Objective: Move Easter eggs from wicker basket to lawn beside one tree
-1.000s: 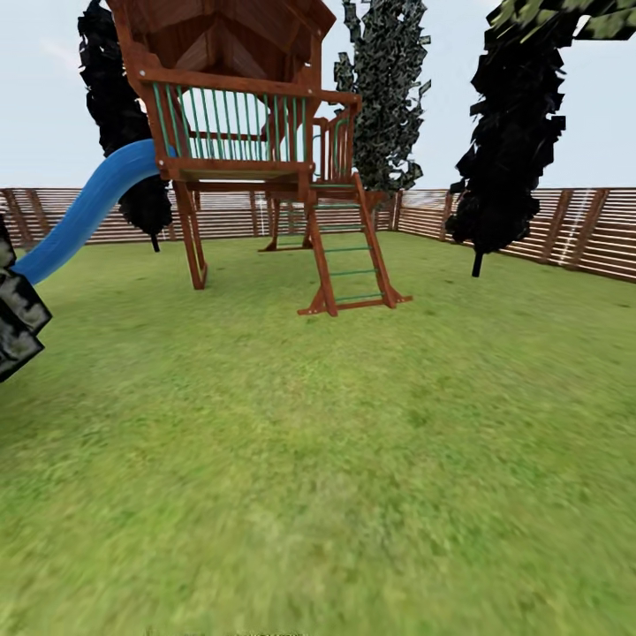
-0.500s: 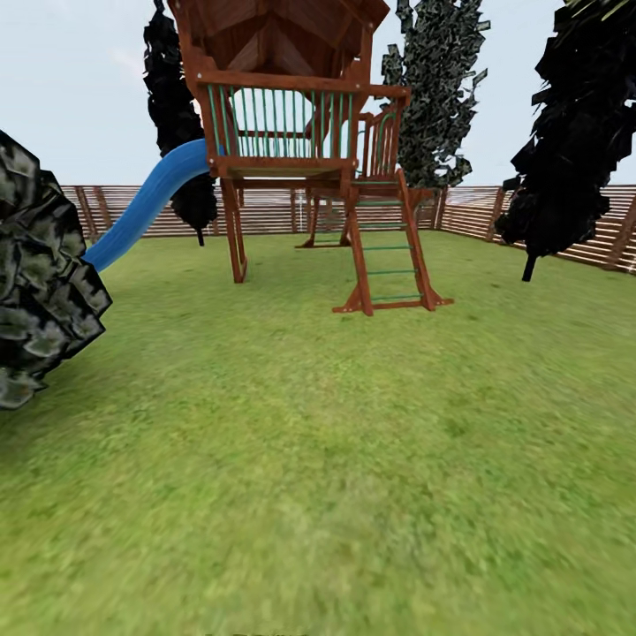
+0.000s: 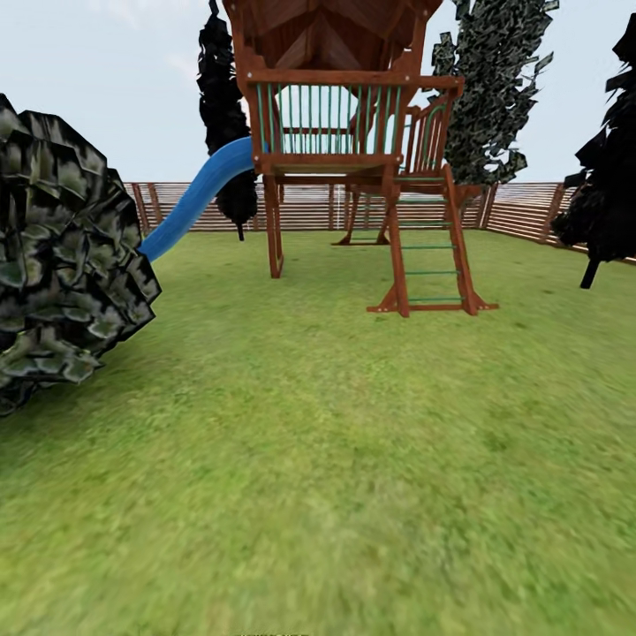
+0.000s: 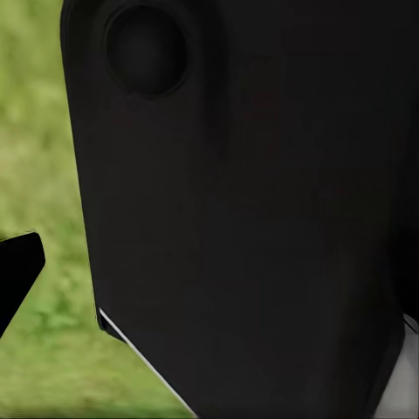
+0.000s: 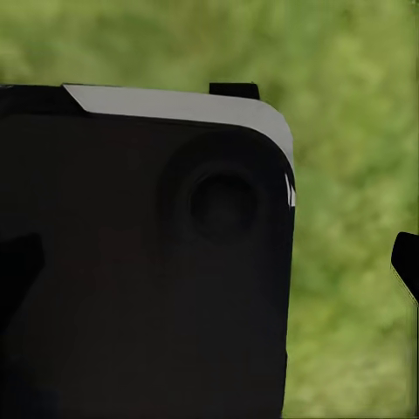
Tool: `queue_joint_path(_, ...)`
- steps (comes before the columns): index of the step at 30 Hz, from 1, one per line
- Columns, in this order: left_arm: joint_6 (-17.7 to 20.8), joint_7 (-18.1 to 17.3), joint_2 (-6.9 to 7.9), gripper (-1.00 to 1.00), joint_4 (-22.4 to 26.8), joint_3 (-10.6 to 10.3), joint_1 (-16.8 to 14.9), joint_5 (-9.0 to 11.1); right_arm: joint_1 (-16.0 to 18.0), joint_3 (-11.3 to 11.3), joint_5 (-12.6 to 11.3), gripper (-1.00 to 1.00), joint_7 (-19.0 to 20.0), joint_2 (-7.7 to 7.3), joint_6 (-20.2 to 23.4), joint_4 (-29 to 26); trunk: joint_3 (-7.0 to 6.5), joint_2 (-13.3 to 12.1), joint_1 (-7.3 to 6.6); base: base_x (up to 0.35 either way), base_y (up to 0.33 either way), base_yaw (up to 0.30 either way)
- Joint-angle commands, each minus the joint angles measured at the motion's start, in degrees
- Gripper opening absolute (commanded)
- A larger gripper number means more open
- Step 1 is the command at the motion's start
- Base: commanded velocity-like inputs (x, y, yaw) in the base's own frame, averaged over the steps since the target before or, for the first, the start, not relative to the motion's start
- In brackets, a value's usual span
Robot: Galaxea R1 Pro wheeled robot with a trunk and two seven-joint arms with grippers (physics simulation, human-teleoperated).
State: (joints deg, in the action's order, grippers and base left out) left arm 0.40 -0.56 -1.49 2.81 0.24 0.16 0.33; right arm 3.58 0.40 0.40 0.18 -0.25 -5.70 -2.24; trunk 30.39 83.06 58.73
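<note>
The lawn (image 3: 336, 442) spreads out ahead of me as short bright green grass. The three Easter eggs and the wicker basket are out of view. At the left edge a big clump of dark glossy angular leaves (image 3: 62, 256) hangs low over the grass, its trunk hidden. A tall grey-green leafy tree (image 3: 499, 88) rises behind the playset. In each wrist view a dark part of my own body blocks most of the picture, with grass (image 4: 44, 175) (image 5: 349, 131) behind it. A black tip (image 4: 17, 271) (image 5: 406, 262) pokes in at one edge of each.
A wooden playset (image 3: 353, 150) with a ladder (image 3: 428, 265) and a blue slide (image 3: 199, 194) stands on the grass straight ahead. A brown slatted fence (image 3: 521, 208) closes the back. Thin dark trees stand at the back left (image 3: 225, 115) and at the right edge (image 3: 605, 203).
The head camera has turned left: the playset and right-hand trees have slid right in the picture, and the leaf clump at the left has come much further into view.
</note>
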Motion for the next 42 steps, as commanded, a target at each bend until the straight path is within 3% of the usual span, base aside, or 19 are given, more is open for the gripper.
queue_joint_path(1,0.0,0.0,0.00,1.00,0.1,0.0,0.0,0.0,0.0,0.0,0.0,1.00,0.0,-0.01,-0.2,0.0,0.08,0.0,0.00,0.000,0.000,0.277)
queue_joint_path(42,0.0,0.0,0.00,1.00,0.1,0.1,0.0,0.0,0.0,0.0,-0.1,1.00,0.1,-0.18,0.0,0.0,2.51,0.0,0.00,0.000,0.000,0.229)
